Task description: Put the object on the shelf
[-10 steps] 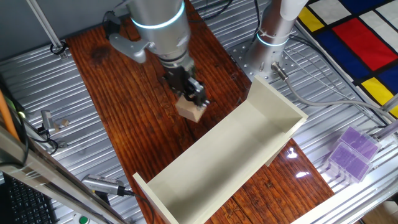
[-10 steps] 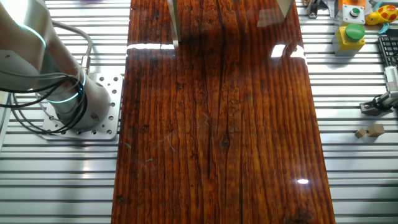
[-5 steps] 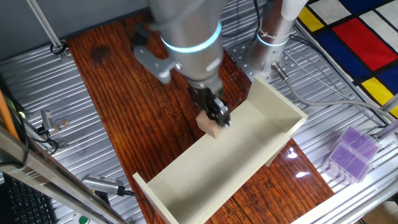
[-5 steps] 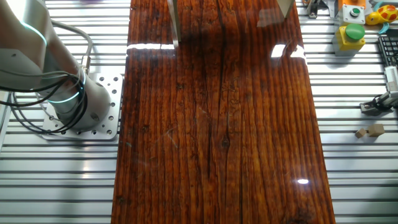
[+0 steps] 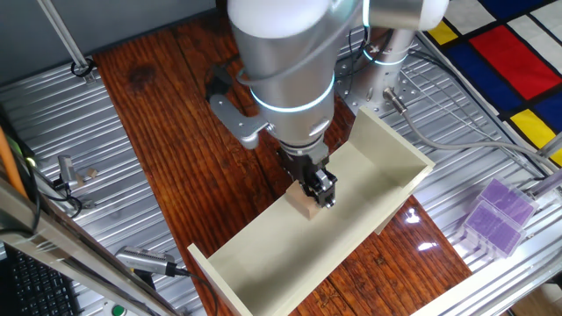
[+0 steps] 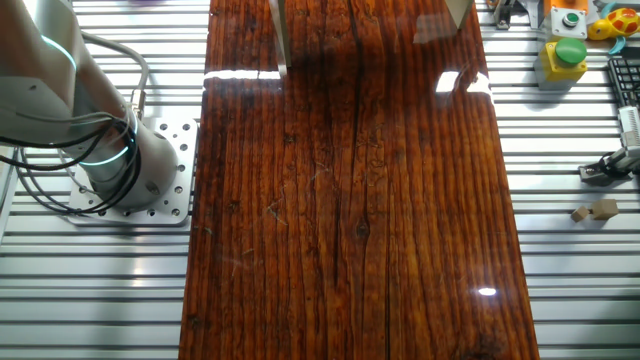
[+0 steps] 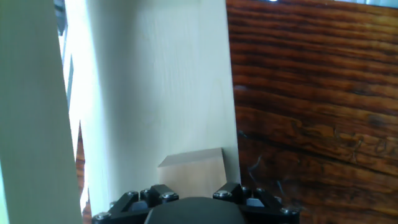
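My gripper (image 5: 314, 195) is shut on the small light-tan wooden cube (image 5: 305, 204) and holds it over and just inside the far long edge of the cream-white shelf (image 5: 378, 149), which lies as a long trough across the wooden board. In the hand view the cube (image 7: 194, 171) sits between the black finger bases at the bottom, above the shelf's pale board (image 7: 155, 87). The other fixed view shows the arm's base and bare wood; the cube and the gripper are out of that view.
A translucent purple plastic box (image 5: 496, 215) lies on the metal table right of the shelf. A second arm's base (image 5: 386, 44) stands behind the shelf. Tools and a green button (image 6: 570, 50) lie off the board's edge.
The arm has carried the cube from the open board rightward and forward to the shelf's far edge. The grip has stayed shut on the cube.
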### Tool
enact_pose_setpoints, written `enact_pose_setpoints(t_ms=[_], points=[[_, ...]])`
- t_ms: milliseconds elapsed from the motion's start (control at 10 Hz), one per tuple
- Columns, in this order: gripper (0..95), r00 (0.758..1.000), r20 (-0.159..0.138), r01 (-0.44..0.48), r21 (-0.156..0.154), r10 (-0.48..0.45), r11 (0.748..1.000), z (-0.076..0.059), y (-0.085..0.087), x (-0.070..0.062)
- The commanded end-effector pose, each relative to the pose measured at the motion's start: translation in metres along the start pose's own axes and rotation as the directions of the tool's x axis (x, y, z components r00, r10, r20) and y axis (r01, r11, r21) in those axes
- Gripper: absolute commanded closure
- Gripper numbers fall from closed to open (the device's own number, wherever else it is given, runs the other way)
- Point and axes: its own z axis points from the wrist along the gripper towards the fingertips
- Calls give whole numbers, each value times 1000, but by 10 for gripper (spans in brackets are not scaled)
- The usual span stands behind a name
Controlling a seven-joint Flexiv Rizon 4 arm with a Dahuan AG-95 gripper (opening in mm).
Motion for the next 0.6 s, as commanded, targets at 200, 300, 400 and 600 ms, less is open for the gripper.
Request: enact_pose_setpoints(t_ms=[200, 300, 400, 600], points=[[190, 997, 16, 78, 5, -78, 997, 0, -1, 1], [190, 996, 18, 83, 4, -83, 997, 0, -1, 1], [190, 996, 17, 86, 4, -86, 996, 0, -1, 1], [190, 992, -8, 129, -22, -129, 991, -16, -16, 6]])
